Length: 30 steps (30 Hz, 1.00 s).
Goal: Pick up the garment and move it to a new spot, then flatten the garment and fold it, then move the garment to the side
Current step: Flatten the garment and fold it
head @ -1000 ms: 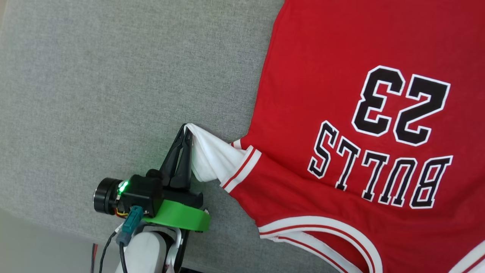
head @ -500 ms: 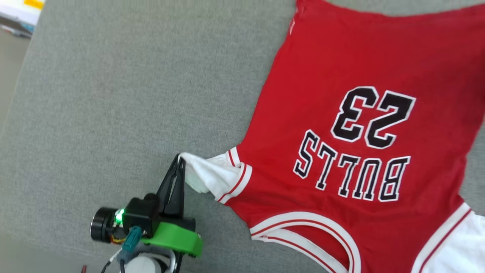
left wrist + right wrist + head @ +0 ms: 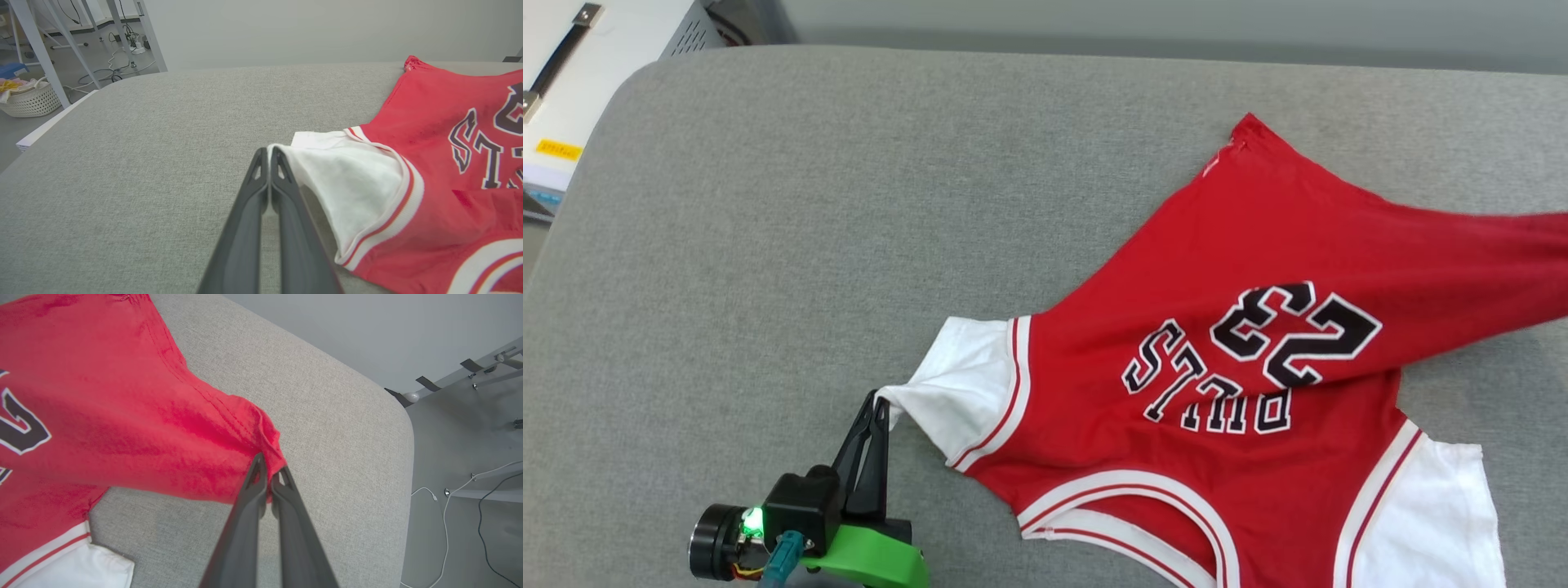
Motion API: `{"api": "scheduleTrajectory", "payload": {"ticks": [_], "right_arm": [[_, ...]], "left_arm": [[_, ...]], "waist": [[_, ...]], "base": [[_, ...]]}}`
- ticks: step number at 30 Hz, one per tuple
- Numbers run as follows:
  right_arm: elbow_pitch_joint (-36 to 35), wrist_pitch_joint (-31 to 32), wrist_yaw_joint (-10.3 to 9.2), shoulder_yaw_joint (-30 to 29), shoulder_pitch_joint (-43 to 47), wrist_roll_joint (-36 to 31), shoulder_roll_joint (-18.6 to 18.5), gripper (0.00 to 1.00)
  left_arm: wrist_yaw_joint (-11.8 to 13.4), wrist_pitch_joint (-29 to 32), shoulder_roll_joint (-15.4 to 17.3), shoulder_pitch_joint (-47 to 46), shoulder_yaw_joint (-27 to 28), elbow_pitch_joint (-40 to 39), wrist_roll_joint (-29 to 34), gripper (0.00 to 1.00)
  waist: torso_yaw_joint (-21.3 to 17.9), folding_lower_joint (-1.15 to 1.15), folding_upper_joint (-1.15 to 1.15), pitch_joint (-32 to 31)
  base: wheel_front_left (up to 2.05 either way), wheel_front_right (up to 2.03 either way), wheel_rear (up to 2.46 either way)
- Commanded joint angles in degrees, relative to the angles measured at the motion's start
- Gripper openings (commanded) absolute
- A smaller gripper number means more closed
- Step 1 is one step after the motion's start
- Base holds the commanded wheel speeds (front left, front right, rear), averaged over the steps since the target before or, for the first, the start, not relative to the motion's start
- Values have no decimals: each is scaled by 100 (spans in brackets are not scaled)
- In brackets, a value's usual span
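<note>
Head view: the left gripper point(image 3: 880, 402) has its fingers together, clamped on the white sleeve tip of the garment point(image 3: 1258, 269). The garment lies on the grey padded surface point(image 3: 849, 204), collar nearest the robot, long axis running far-right. Unlike earlier, the print is creased.
Left wrist view: the same clamp shows.
Right wrist view: the right gripper point(image 3: 269, 475) is clamped on a red hem corner.

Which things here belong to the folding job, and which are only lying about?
In the job: garment; left tool, shut on its white sleeve; right tool, shut on its red corner; grey table.
Lying about: white basket; floor cables.
</note>
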Motion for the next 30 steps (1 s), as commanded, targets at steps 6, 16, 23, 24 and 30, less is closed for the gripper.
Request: {"api": "scheduleTrajectory", "payload": {"ticks": [6,16,23,24,30], "right_arm": [[-400,47,-4,-1087,1810,-209,451,0],[-597,456,-4,-2258,3988,-731,1947,0],[-274,457,-4,-2240,4214,-966,2542,0],[-289,392,-4,-2272,4170,-979,2603,0],[-811,-35,-4,-2691,3706,-1234,2644,100]], "left_arm": [[52,-34,79,207,70,-26,-66,0],[34,-34,145,174,140,55,-95,0],[-17,-34,148,64,120,133,-80,0],[-21,-34,149,53,121,136,-77,0],[-24,-34,130,20,124,108,-50,0]], "waist": [[-356,0,0,-342],[-402,0,0,-307],[-362,0,0,-239],[-360,0,0,-230],[-364,0,0,-193]], "base": [[0,0,0],[0,0,0],[0,0,0],[0,0,0],[0,0,0]]}}
